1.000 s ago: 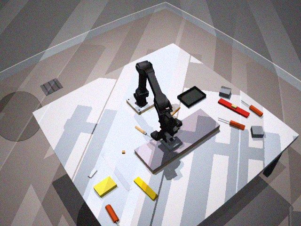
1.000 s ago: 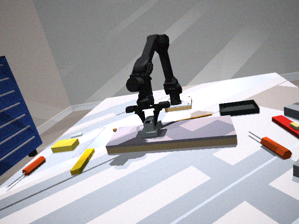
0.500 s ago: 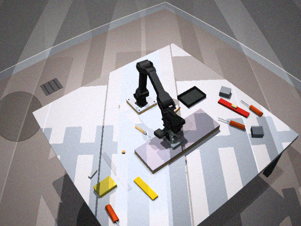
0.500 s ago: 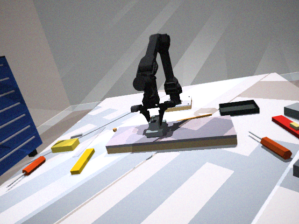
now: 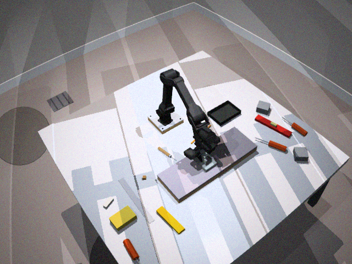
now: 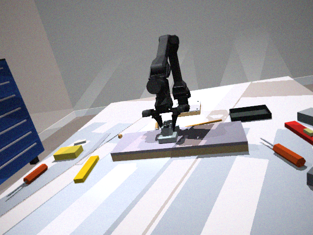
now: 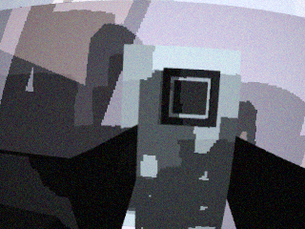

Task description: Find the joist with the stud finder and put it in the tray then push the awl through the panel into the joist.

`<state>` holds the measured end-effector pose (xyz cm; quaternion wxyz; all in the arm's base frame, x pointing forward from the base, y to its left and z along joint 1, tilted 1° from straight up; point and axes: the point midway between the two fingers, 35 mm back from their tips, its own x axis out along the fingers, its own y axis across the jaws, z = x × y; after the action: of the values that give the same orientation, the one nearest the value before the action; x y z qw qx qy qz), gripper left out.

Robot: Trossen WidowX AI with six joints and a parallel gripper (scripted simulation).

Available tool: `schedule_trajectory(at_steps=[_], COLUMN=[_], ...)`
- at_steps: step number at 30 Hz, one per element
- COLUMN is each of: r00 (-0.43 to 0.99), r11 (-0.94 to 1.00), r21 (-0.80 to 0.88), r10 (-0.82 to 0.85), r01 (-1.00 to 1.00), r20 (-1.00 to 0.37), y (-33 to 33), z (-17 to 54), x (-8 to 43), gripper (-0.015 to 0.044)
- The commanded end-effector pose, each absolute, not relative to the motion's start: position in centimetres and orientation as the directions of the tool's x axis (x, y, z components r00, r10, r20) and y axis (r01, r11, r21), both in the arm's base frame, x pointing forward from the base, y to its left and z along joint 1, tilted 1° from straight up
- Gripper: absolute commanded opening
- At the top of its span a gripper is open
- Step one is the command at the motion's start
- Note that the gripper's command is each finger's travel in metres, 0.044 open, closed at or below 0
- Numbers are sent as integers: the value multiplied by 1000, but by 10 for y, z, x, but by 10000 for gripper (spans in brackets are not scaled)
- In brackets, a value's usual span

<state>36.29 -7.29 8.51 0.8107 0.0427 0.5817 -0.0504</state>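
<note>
My gripper point(image 5: 205, 158) point(image 6: 167, 128) point(image 7: 178, 134) is shut on the grey stud finder point(image 5: 209, 165) point(image 6: 167, 138) point(image 7: 195, 57). The stud finder is held flat, its base on or just above the floor panel point(image 5: 181, 188) point(image 6: 222, 136) point(image 7: 274, 48), near the middle of its length. Its square window looks dark inside a pale outline in the wrist view. No mark or hole can be made out in the panel; shadows and the arm hide part of it. The awl point(image 5: 164, 152) point(image 6: 157, 126) lies on the table behind the panel. The black tray point(image 5: 224, 113) point(image 6: 251, 117) is empty.
A pencil point(image 6: 204, 123) lies behind the panel. A small wooden cube point(image 5: 144, 177) point(image 6: 120, 135) is left of it. Yellow blocks point(image 5: 122, 217) point(image 5: 170, 220) lie front left. A red level point(image 5: 273, 125), orange-handled tools point(image 5: 277, 146) point(image 5: 299, 128) and grey blocks point(image 5: 263, 106) point(image 5: 300, 154) lie right.
</note>
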Motion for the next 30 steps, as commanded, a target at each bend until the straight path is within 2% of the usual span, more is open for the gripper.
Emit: schedule_trajectory(at_steps=[1, 30], r00=[318, 318], r11=[991, 991], r21=[11, 15], r10=[-31, -27], r01=[130, 130], r20=[-948, -948], y=[-66, -21], z=[85, 85], x=[364, 370], gripper=[0, 0])
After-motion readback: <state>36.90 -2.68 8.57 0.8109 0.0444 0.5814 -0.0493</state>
